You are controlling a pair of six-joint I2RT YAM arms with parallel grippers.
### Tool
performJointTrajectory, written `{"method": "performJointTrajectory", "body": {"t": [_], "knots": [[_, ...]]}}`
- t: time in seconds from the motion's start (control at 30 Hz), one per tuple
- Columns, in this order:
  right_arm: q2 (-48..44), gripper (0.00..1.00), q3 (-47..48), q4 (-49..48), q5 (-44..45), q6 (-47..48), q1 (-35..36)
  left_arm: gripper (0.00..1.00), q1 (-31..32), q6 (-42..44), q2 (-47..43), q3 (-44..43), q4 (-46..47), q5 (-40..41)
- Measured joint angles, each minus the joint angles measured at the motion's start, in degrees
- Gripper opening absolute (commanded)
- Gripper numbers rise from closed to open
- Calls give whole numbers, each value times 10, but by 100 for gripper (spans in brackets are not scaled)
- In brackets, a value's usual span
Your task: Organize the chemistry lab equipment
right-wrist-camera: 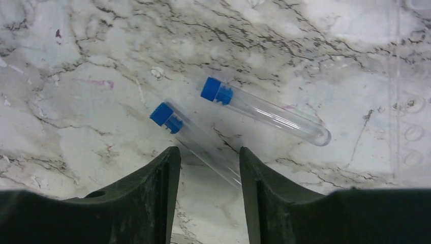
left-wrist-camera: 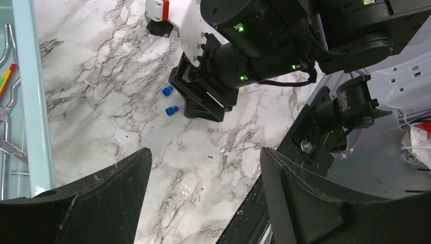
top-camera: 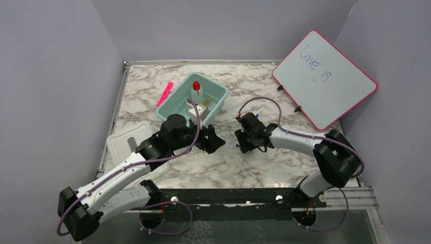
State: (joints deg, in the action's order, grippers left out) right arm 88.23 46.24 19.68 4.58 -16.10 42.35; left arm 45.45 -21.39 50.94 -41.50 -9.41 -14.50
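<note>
Two clear test tubes with blue caps lie side by side on the marble table. The nearer tube [right-wrist-camera: 198, 140] runs slantwise into the gap of my right gripper [right-wrist-camera: 209, 152], whose jaws stand narrowly apart around its lower end. The other tube [right-wrist-camera: 269, 114] lies free just beyond. My left gripper [left-wrist-camera: 206, 155] hangs open over bare marble, facing the right gripper [left-wrist-camera: 198, 101] and the two blue caps [left-wrist-camera: 167, 91]. A red-topped dropper bottle [top-camera: 196, 90] stands in the teal bin [top-camera: 216, 91]. Metal tongs [left-wrist-camera: 5, 112] lie in that bin.
A pink marker [top-camera: 164, 93] lies left of the bin. The pink-framed whiteboard [top-camera: 325, 79] leans at the back right. A white lid [top-camera: 124, 142] sits by the table's left edge. The two grippers [top-camera: 216, 140] are close together at mid-table.
</note>
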Motion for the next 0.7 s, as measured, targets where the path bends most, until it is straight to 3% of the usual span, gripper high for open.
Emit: {"method": "performJointTrajectory", "body": {"t": [0.23, 0.27, 0.37, 0.43, 0.7], "knots": [[26, 43, 26, 8, -5, 8, 19, 81, 0, 0, 0, 0, 0, 1], [33, 39, 33, 8, -5, 12, 22, 81, 0, 0, 0, 0, 0, 2], [55, 14, 55, 7, -5, 25, 30, 81, 0, 0, 0, 0, 0, 4], [70, 9, 71, 10, -3, 29, 34, 81, 0, 0, 0, 0, 0, 6], [71, 5, 89, 31, 12, 6, 37, 81, 0, 2, -2, 0, -1, 15]]}}
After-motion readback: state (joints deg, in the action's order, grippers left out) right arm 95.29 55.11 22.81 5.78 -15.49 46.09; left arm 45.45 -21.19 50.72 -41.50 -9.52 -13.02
